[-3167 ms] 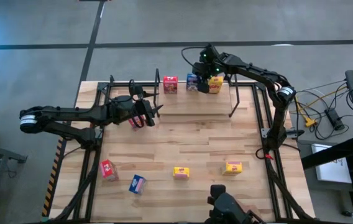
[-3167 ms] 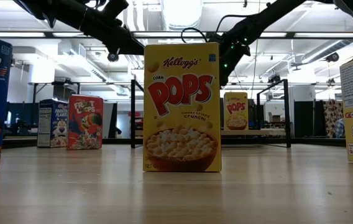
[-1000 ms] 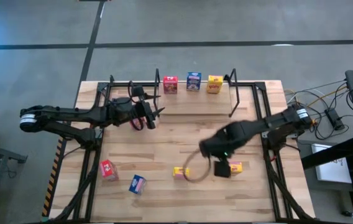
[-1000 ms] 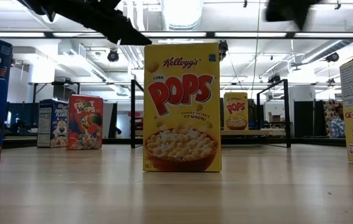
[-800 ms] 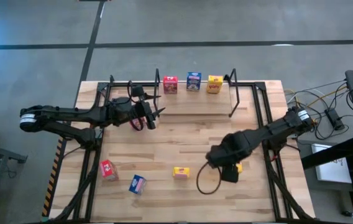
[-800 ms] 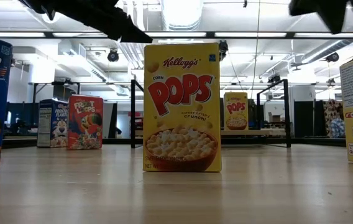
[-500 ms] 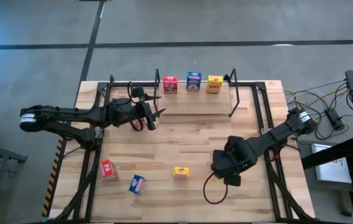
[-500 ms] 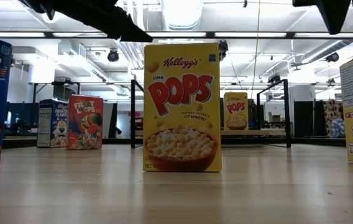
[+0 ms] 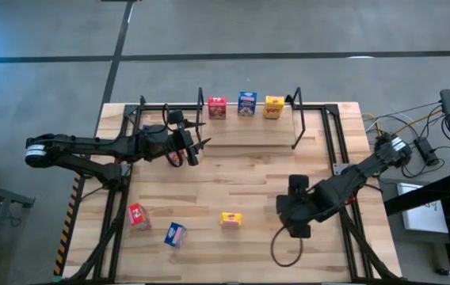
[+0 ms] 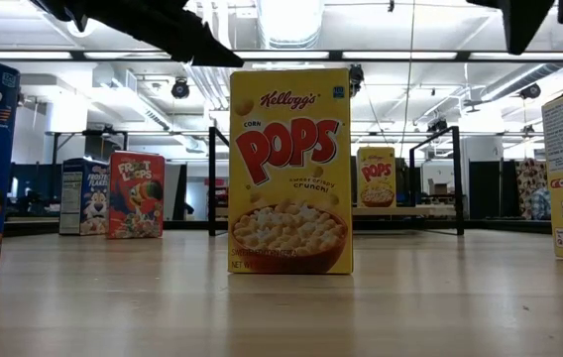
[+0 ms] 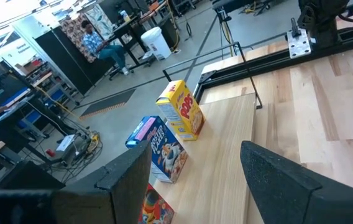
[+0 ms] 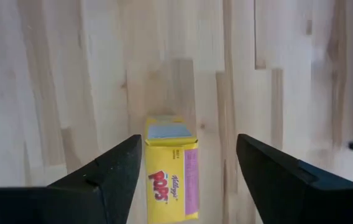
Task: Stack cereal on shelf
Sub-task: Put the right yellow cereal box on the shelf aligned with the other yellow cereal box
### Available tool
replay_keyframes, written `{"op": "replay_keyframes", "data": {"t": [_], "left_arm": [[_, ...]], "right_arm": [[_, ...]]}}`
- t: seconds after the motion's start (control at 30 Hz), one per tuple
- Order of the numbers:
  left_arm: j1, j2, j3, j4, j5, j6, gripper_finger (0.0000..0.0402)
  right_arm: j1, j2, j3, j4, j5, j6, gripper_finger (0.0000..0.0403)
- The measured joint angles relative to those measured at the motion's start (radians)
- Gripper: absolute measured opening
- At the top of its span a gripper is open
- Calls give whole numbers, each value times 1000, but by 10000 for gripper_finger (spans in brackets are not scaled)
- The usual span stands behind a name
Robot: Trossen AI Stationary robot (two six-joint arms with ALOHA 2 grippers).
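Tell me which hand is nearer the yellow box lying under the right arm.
Right. The right hand hangs open directly over the yellow box. The left hand is far across the table, by the shelf.

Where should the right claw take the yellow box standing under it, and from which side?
From straight above, across its two broad printed faces near the top edge. The yellow cereal box stands upright on the table, its narrow top between the open fingers of the right claw, with bare wood on either side.
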Motion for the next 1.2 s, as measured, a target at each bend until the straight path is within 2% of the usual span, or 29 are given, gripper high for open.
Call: {"op": "replay_keyframes", "data": {"t": [0.27, 0.37, 0.63, 0.93, 1.2], "left_arm": [[0, 0, 0, 1, 0, -34, 231], [0, 0, 0, 2, 0, -47, 231], [0, 0, 0, 24, 0, -91, 231], [0, 0, 0, 20, 0, -113, 231], [0, 2, 0, 18, 0, -111, 231]], "right_arm": [[46, -219, -238, 202, 95, 29, 255], [45, -253, -292, 245, 20, 49, 264], [45, -258, -366, 250, 29, 48, 270], [45, -253, -382, 280, -84, 73, 272], [45, -239, -426, 297, -85, 110, 278]]}}
